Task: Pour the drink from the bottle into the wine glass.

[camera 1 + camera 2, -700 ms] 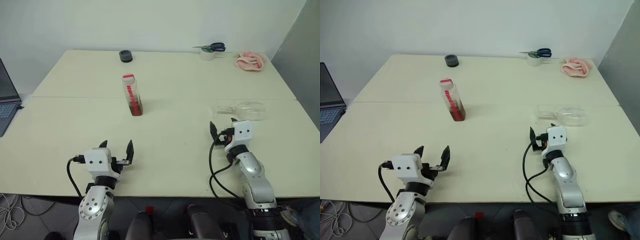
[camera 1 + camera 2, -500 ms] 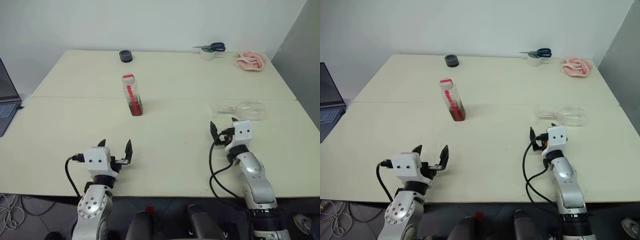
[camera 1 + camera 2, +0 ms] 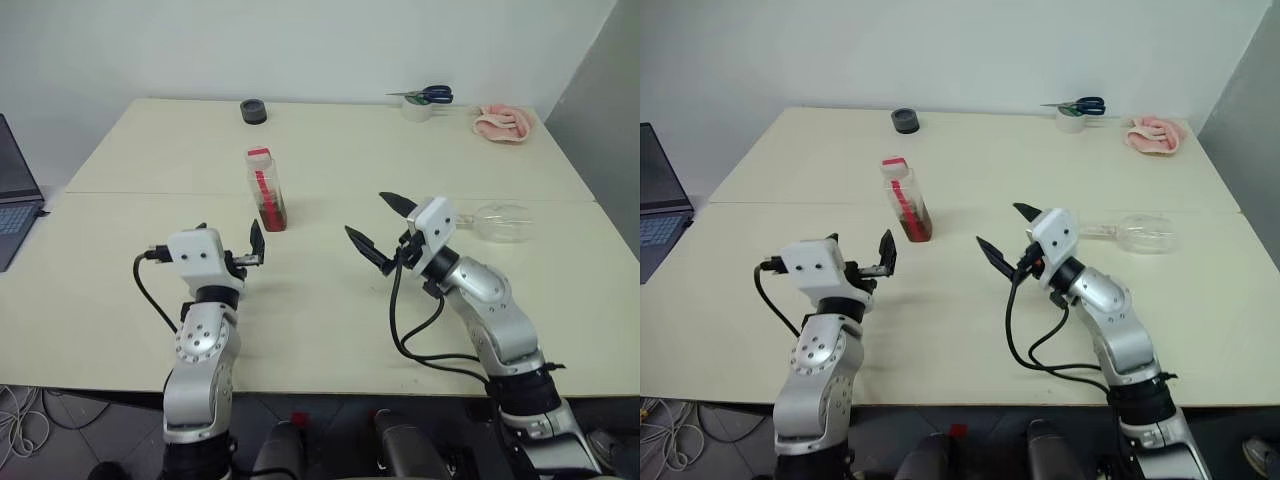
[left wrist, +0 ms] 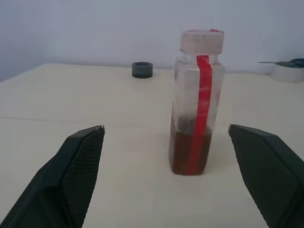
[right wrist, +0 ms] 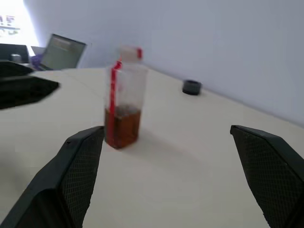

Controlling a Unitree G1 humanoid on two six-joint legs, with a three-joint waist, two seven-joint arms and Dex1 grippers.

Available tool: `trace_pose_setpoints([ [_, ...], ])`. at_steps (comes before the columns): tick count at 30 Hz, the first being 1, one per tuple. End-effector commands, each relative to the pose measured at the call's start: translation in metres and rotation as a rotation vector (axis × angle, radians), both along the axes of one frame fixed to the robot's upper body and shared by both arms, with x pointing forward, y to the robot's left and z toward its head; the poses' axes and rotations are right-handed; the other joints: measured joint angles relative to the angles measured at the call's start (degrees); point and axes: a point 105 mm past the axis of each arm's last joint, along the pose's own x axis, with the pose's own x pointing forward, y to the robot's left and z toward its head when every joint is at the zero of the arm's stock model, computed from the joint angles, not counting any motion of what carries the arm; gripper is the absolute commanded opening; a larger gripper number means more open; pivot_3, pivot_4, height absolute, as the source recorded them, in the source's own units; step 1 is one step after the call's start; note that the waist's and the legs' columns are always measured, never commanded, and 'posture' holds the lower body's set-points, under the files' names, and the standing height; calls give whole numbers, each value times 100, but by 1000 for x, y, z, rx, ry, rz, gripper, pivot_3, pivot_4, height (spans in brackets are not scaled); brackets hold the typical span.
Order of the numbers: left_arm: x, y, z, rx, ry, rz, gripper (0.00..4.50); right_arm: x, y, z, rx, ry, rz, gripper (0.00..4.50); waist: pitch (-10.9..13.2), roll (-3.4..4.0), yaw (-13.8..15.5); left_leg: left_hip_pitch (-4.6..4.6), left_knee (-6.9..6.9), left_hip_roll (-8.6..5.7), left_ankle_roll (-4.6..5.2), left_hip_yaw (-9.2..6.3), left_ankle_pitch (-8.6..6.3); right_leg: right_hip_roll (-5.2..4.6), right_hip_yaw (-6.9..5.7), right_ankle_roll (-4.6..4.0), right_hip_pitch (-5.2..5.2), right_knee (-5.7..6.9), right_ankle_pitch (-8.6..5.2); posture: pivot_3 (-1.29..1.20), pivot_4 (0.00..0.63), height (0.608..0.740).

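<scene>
Both arms raised over the cream table [image 3: 330,330], grippers empty.

Left gripper [image 3: 228,242] — fingers spread wide, nothing between them. The bottle [image 3: 266,189] stands upright just ahead of it, slightly toward the robot's right, apart from the fingertips. In the left wrist view the bottle [image 4: 196,102] sits framed between the two black fingers [image 4: 78,164], off-centre toward the robot's right, cap on, red strip facing the camera.

Right gripper [image 3: 379,228] — fingers also wide apart, turned inward toward the robot's left. The bottle lies ahead of it and to its left, with a clear gap of bare table between. The right wrist view has the bottle [image 5: 123,97] nearer one finger than the other, not touched.

The drink [image 4: 189,153] — amber-brown, fills roughly the lower third of the bottle; the upper part is clear.

The wine glass [image 3: 494,221] lies on its side on the table, behind and to the right of the right gripper (partly hidden behind the white wrist housing). Stem end points toward the gripper, bowl away from it. Looks empty.

Beyond both grippers, along the far edge: a dark ring-shaped object [image 3: 252,111] past the bottle, a white tape roll [image 3: 416,108] with scissors [image 3: 428,95] lying on top, a pink cloth [image 3: 500,122] at the far right corner. A laptop [image 3: 14,190] sits off to the left of the left gripper, at the table's edge.
</scene>
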Motion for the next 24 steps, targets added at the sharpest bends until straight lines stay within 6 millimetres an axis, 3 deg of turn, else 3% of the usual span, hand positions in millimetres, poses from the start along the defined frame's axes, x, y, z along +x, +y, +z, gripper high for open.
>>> trace_pose_setpoints([
  [1,15,1,12,-59,-7,10,4480,-2,19,14,-22,18,152,4500,0,0,4,0,2,-1,0,-1,0,-1,-1,0,1,0,1,0,150,740],
  [10,46,-13,19,44,12,-85,4480,1,45,22,-66,50,313,4500,0,0,1,4,2,-1,-1,-10,1,-2,-13,-25,6,3,16,0,150,740],
  [16,60,-31,32,15,-34,-176,4480,3,44,28,-73,48,331,4500,0,0,12,1,1,-2,-1,-14,1,-5,-20,-27,6,1,17,0,150,740],
  [24,75,-36,43,60,-61,-171,4480,-2,45,36,-56,51,346,4500,0,0,9,1,1,-2,-1,-17,1,-6,-24,-28,6,3,18,0,150,740],
])
